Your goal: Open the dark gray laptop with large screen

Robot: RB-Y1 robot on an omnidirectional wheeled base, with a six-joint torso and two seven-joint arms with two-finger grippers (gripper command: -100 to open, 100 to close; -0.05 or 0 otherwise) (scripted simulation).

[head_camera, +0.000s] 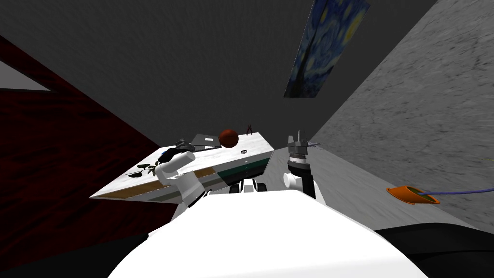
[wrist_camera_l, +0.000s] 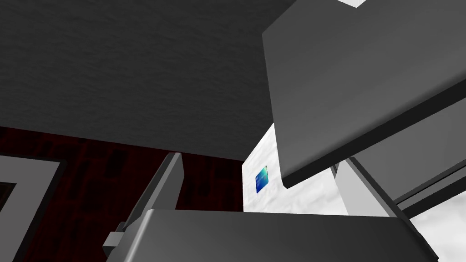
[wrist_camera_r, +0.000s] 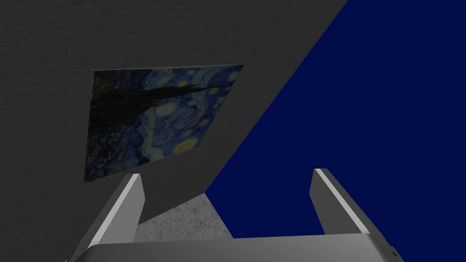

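Dark grey flat laptop (wrist_camera_l: 346, 82) looks rigid, smooth and light on its hinge; lift under the lid's free edge (wrist_camera_l: 364, 142), which overhangs my left hand (wrist_camera_l: 258, 163), fingers spread and empty.

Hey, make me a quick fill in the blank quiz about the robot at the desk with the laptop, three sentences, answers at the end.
1. The gripper at the laptop lid belongs to the ___ arm.
2. The right gripper, held up beside the desk, has its fingers ___.
3. The small card lying on the desk is ___ in colour.

Missing words: left, open, blue.
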